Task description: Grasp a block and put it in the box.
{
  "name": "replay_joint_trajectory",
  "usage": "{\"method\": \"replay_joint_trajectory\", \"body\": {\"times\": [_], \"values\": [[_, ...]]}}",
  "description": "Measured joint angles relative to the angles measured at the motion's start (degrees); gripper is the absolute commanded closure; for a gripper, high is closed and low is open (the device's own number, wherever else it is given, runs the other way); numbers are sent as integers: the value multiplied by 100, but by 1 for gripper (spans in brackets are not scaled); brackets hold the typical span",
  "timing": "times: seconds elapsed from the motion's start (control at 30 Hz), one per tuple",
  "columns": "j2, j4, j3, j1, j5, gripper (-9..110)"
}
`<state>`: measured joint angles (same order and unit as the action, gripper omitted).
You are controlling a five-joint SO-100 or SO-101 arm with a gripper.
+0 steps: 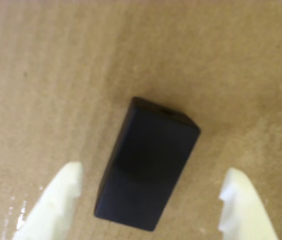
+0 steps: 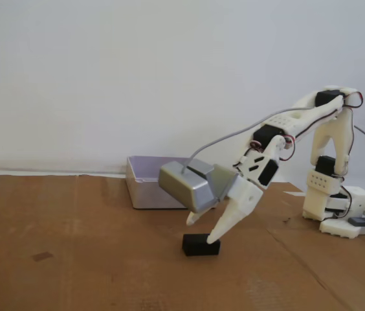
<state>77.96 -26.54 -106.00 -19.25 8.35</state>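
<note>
Open jaws straddling the black block on the cardboard counter

In the wrist view the gripper has its jaws apart, one white fingertip on each side of the black block at centre frame, neither touching it. In the fixed view the block lies right of centre on the counter, the grey box behind it.

Block black; fingers white; box pale grey; cardboard brown, faintly ribbed.
</note>
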Motion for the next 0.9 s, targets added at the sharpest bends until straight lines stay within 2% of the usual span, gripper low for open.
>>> {"method": "replay_joint_trajectory", "body": {"times": [0.9], "values": [[-316,0,70,-18,237,68]]}}
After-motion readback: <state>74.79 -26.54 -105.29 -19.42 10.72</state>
